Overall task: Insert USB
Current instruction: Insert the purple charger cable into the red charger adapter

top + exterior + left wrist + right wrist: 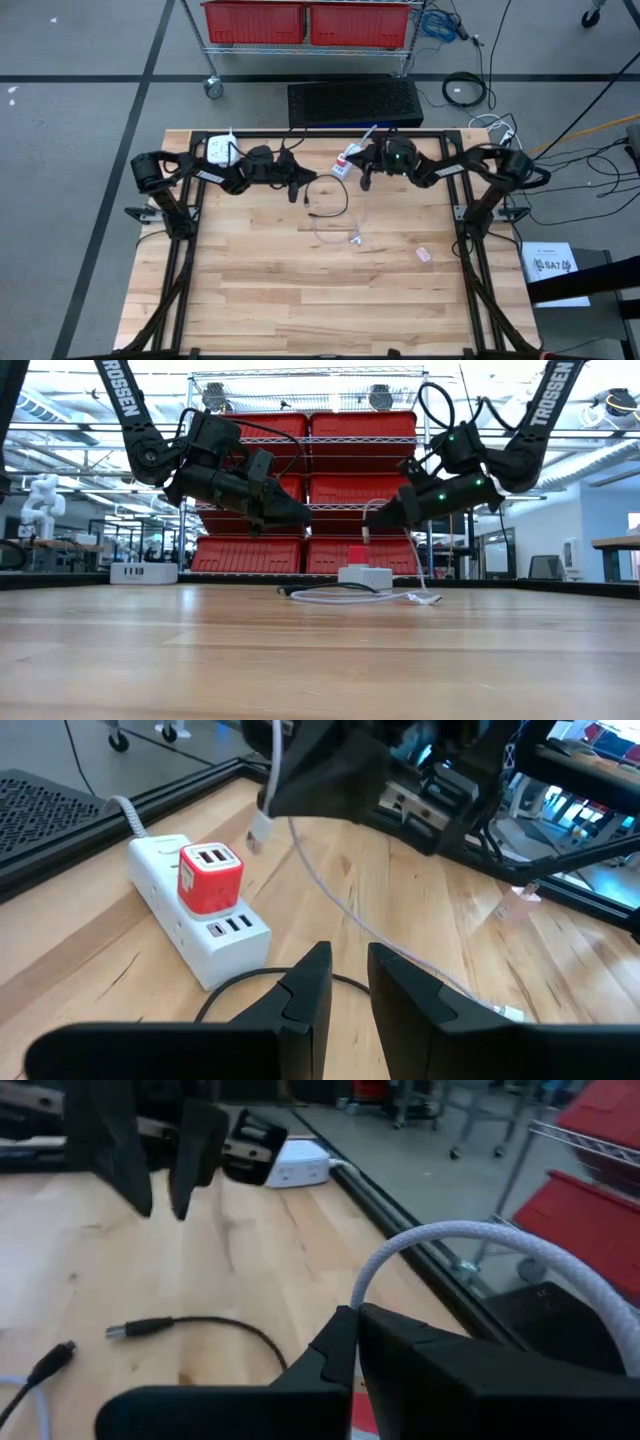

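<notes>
1. My right gripper [385,525] hangs above the back middle of the tabletop [300,290], just over the white power strip [190,910]. Its jaws are clenched on a white USB cable [450,1245]; in the right wrist view the cable arches out from between them.
2. The plug end of the cable, the USB connector [258,830], hangs free in the air just above and beside the red charger block [210,878] — close, but not touching, and not in any port that I can see.
3. The red charger block sits on top of the power strip, two ports facing up. The strip's own row of USB ports shows on its top, at the end toward my left wrist camera.
4. The rest of the white cable trails down from the right gripper and loops across the tabletop in front of the strip, its far end lying flat on the wood.
5. My left gripper [345,980] is held above the tabletop, left of the strip and pointing at it. Jaws parted a little, nothing between them.
6. A black cable [200,1330] lies curled on the tabletop between the two grippers — one connector end bare on the wood.
7. A second white power brick [221,152] sits at the back left edge, near the left arm.
</notes>
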Robot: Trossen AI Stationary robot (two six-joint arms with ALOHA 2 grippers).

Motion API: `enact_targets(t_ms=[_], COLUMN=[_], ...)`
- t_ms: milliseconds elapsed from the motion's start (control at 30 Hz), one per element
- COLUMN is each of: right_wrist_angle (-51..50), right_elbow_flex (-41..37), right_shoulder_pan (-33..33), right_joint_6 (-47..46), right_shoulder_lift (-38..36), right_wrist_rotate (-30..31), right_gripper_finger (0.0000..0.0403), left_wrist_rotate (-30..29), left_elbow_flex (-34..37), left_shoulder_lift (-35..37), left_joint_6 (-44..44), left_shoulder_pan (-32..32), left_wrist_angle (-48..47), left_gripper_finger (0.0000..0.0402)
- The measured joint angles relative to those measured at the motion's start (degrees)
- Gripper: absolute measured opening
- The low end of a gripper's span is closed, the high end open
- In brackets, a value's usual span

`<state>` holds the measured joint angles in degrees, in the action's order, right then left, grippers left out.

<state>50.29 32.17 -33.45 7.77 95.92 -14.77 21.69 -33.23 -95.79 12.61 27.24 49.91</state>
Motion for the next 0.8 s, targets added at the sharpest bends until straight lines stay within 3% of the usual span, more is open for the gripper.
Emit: enact_targets(t_ms=[167, 367, 800], right_wrist_angle=[-0.32, -0.89, -2.97], right_elbow_flex=[3.11, 6.26, 6.87], right_shoulder_pan=[-2.76, -4.26, -5.97], right_joint_6=[1.29, 2.4, 1.51], right_shoulder_lift=[2.43, 6.64, 6.84], right_wrist_rotate=[-8.85, -11.56, -10.33], right_gripper_finger=[0.0, 0.0, 0.0], left_wrist_rotate=[-0.02, -0.02, -0.04], left_elbow_flex=[0.0, -0.02, -0.02], left_shoulder_lift=[0.0, 0.0, -0.02], left_joint_6=[-0.04, 0.05, 0.09], left_shoulder_pan=[-0.27, -0.87, -1.16], left_wrist_angle=[0.07, -0.01, -1.56], left_gripper_finger=[0.0075, 0.0075, 0.0075])
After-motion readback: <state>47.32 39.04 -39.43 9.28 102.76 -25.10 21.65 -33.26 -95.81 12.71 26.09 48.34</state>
